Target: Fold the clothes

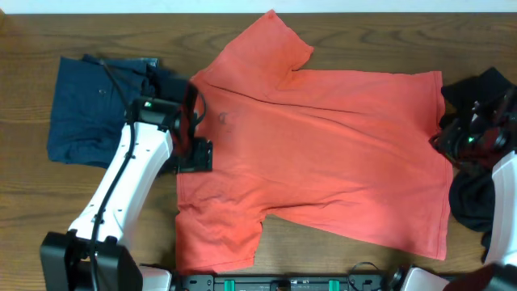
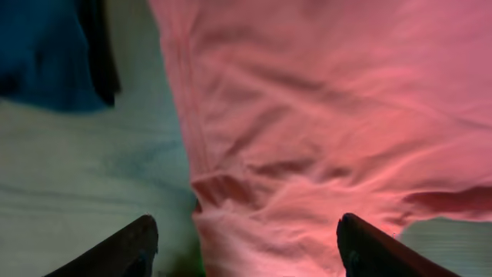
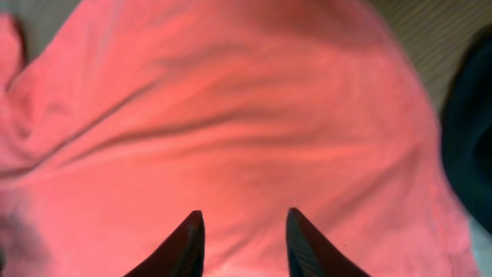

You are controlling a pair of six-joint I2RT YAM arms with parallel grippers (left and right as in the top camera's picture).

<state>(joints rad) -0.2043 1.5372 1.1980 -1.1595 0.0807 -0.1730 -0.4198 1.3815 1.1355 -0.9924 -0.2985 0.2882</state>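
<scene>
Your left gripper (image 2: 244, 250) hangs spread wide over the shoulder end of the coral T-shirt (image 1: 323, 153). Your right gripper (image 3: 244, 245), fingers parted, sits over its hem. The shirt lies flat between the navy garment (image 1: 89, 113) and the black garment (image 1: 472, 202).

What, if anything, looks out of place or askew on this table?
Nothing is spilled or damaged. The T-shirt lies slanted and creased, and the black garment sits crumpled against its hem on the right. The navy garment lies flat at the left.
</scene>
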